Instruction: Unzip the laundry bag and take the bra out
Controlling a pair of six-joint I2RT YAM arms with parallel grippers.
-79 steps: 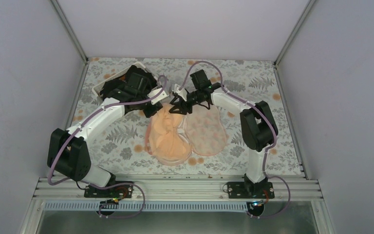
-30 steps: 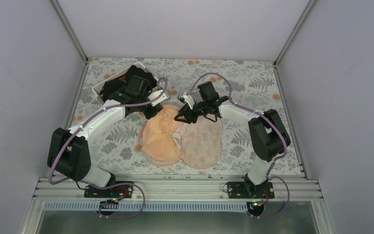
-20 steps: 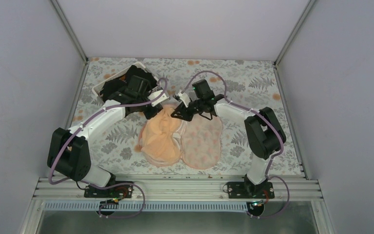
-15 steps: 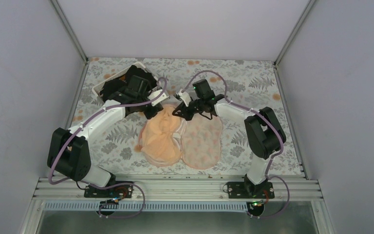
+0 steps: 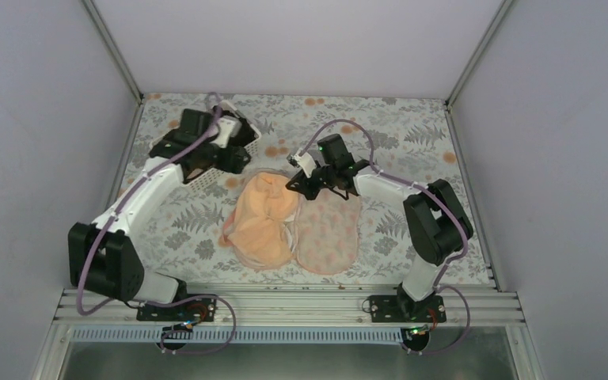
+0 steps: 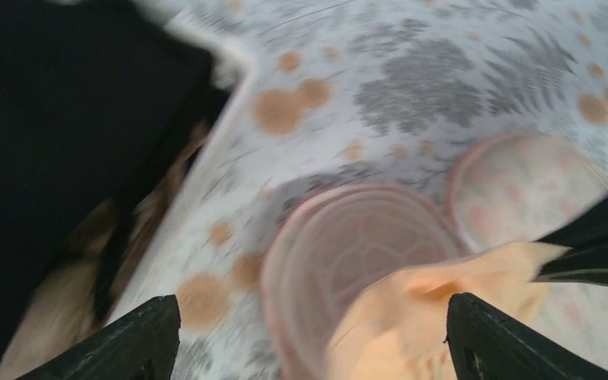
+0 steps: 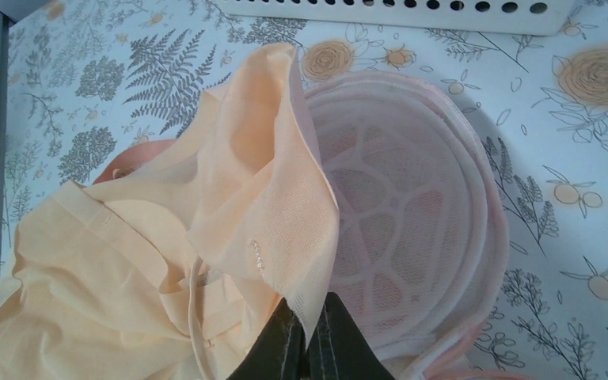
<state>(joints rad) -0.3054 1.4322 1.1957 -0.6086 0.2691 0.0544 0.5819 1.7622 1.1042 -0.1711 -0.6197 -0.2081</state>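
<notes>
Well, the bra (image 5: 263,224) is lying mid-table, heaped on the half of the laundry bag (image 5: 329,234) that lies toward the left arm. The bag is spread flat with its two halves side by side and its flowered pink half bare on the right arm's side. From the right wrist camera the peach fabric is crumpled. One thin flap of it stands up and leans over a white mesh cup (image 7: 412,222) inside the bag.

The right gripper (image 7: 309,324) has its jaws pinched together on the lower edge of that flap, at the far end of the bag. Its arm reaches in from the right.

The left gripper (image 6: 310,317) is apart from the bra, off to the far left. Its jaws are spread wide with nothing between them. That wrist view is blurred, but it seems to look down past the corner of the white slatted basket (image 7: 412,14) toward the bag. Black clothes (image 6: 47,119) fill the basket, which sits just beyond the bag at the table's far left. Everything rests on a tablecloth (image 5: 412,134) printed with grey ferns and orange blossoms.
</notes>
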